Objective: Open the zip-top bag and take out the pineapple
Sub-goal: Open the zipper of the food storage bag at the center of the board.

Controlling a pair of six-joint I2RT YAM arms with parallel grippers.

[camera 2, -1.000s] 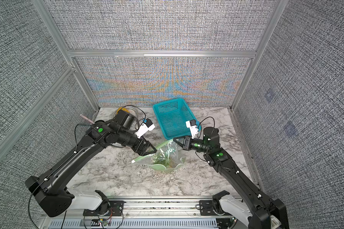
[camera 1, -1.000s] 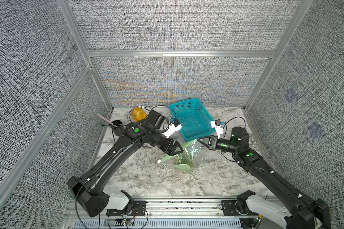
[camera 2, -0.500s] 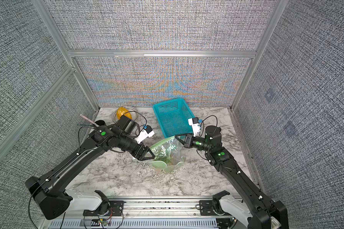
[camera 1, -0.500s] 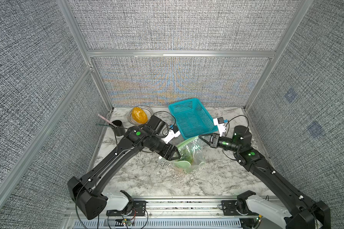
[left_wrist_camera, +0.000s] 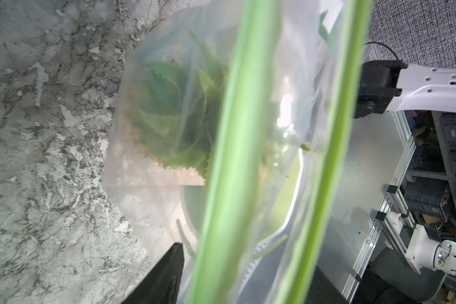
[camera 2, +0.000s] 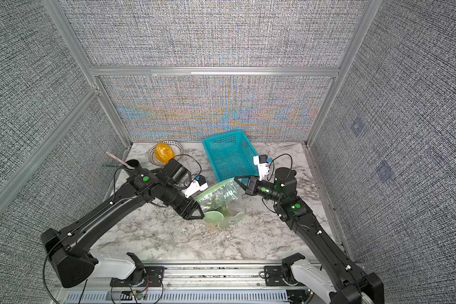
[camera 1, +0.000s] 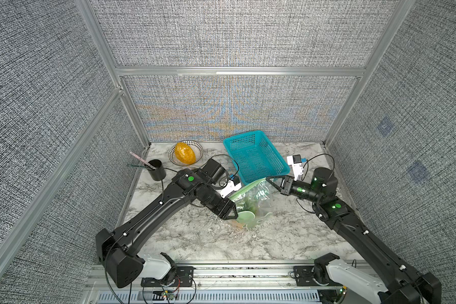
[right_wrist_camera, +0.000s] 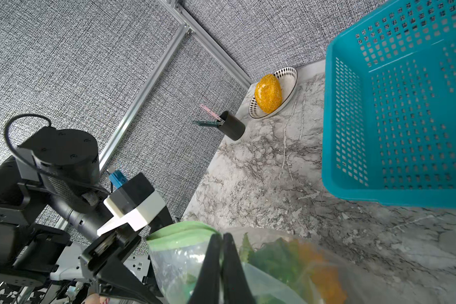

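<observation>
The zip-top bag [camera 1: 257, 196] [camera 2: 223, 193] stands bunched on the marble table in front of the basket, its pale green zip strip [camera 1: 244, 188] uppermost. Through the film shows the pineapple [left_wrist_camera: 174, 115] [right_wrist_camera: 300, 260], with spiky green leaves and an orange body. My right gripper [camera 1: 267, 179] [right_wrist_camera: 223, 235] is shut on the bag's top edge at the far right end of the strip. My left gripper [camera 1: 233, 213] [left_wrist_camera: 248, 256] is at the bag's near left side. It is open, and both green lips of the strip run between its fingers [left_wrist_camera: 169, 273].
A teal basket [camera 1: 256, 155] sits right behind the bag. A patterned bowl [camera 1: 199, 151] holding a leafless orange oval fruit [camera 1: 185, 153] is at the back left, and a black cup [camera 1: 157, 171] with pens stands by the left wall.
My left gripper has come forward along the bag's left side, and its jaws have narrowed. The right gripper drew the bag's edge slightly up and back, so the bag stands taller.
</observation>
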